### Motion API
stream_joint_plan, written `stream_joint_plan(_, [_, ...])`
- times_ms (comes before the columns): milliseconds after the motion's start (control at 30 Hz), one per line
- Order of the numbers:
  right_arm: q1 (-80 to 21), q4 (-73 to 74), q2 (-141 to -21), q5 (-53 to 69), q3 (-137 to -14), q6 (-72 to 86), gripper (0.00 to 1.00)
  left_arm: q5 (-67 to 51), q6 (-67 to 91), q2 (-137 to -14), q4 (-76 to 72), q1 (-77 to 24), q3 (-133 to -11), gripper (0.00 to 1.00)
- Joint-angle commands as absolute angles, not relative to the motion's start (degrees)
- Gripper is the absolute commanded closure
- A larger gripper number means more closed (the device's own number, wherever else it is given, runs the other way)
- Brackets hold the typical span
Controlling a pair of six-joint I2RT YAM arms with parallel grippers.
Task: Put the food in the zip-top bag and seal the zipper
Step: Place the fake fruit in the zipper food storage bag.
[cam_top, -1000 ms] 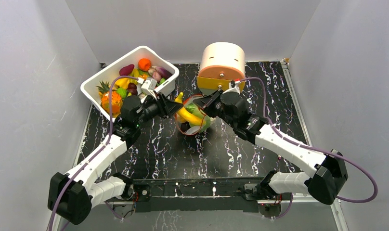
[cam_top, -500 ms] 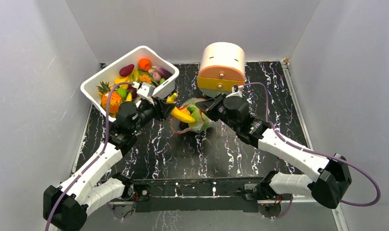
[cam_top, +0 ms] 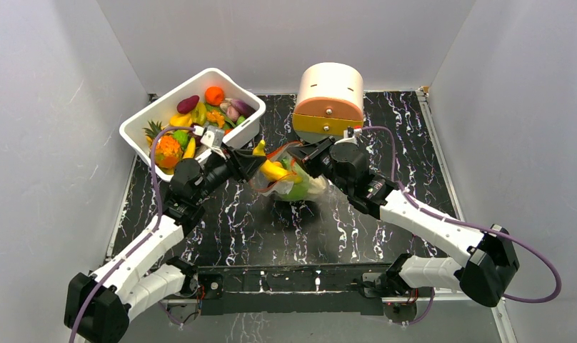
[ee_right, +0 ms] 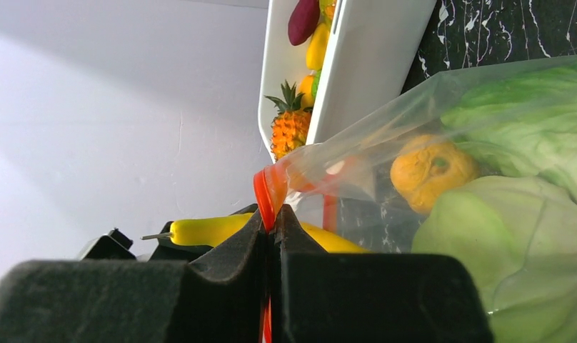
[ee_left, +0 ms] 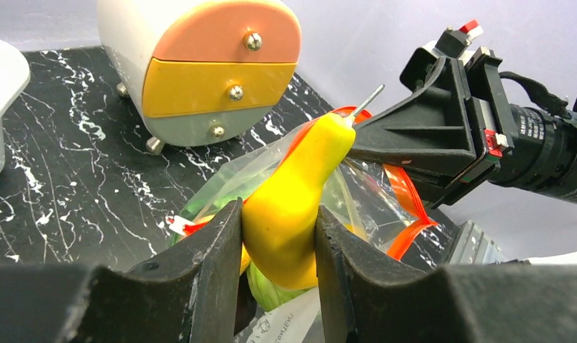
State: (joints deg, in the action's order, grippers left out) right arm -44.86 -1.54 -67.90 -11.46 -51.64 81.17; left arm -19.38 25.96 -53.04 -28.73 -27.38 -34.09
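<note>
**bag mouth held up, yellow piece at the lip**

the right jaws are shut tight on the zipper point(ee_right: 266, 193). they pinch one edge of the bag point(ee_right: 443, 93) and lift it, we judge so that the mouth gapes toward the left arm. the left jaws stand partly open, clamped on a yellow piece point(ee_left: 293, 200) with its blunt end at that mouth. we cannot tell how far in it is.

the bag hangs above the bench point(cam_top: 271, 229), near the drawer box point(cam_top: 330, 86) and the tub point(cam_top: 139, 132). inside it we see a lettuce point(ee_right: 528, 121), a cabbage point(ee_right: 500, 236) and an orange piece point(ee_right: 432, 168). the tub holds more toys, a pineapple point(ee_right: 289, 128) among them. the zipper is not yet sealed.
</note>
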Motion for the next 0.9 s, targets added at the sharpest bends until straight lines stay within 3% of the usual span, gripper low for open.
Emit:
stream_joint_plan(0, [-44.81,-10.36,-67.01,-12.56,-52.79,82.99,1.00,-19.36,27.98,-53.57,-38.45,-28.68,-29.73,0.94])
stream_joint_plan(267, [-44.26,-11.97,-67.80,-10.25,-52.96,82.27,1.00,-22.94,35.68,-62.31,-62.97,-31.01,-22.71,0.90])
stream_joint_plan(433, [-43.98,-8.43,-67.92,-6.64,-56.61,80.23,1.00,-26.07,38.38,-57.47,-55.56,-31.03,-23.92,0.80])
stream_joint_plan(567, [-43.89,-15.22,-66.98,-4.14,-52.99,85.22,1.00,-19.22,32.69,-47.37,-52.64,-31.11,-21.94,0.91])
stream_joint_plan(733, [-44.01,-16.01,-69.39,-1.15,-55.43,85.85,1.00,-15.35,15.14,-44.13,-39.96,-31.37,-26.00,0.88])
stream_joint_plan(867, [-44.00,-18.03,-70.66,-0.98,-55.49,86.24,1.00,-14.24,15.96,-47.09,-42.67,-31.38,-25.52,0.89])
